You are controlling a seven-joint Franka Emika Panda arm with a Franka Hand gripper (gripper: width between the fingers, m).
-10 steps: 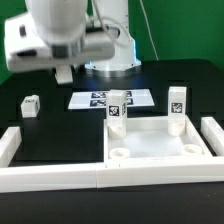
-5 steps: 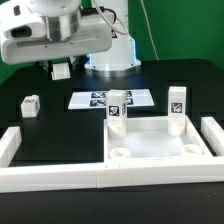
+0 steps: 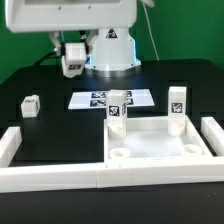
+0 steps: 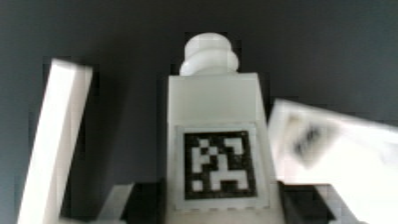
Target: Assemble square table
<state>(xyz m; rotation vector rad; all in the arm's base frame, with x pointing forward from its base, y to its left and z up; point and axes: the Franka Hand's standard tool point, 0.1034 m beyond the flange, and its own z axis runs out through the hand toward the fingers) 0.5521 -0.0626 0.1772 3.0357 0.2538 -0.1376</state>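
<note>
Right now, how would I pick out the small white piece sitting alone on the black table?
Find the white tabletop, with two legs standing in its far corners. Go past the marker board to the exterior view's left: the loose leg lies alone on the black table. Unlike the standing pair and the held leg in the pincer, it touches nothing else.

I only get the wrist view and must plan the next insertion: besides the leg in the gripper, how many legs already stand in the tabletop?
Observer: Two, upright at the tabletop's far corners: one standing leg and a second standing leg.
Operator: Are the near sockets free?
Observer: Yes, one near socket and the other near socket both look empty.
Operator: And the fourth leg?
Observer: The loose leg lies on the black table, toward the exterior view's left.
</note>
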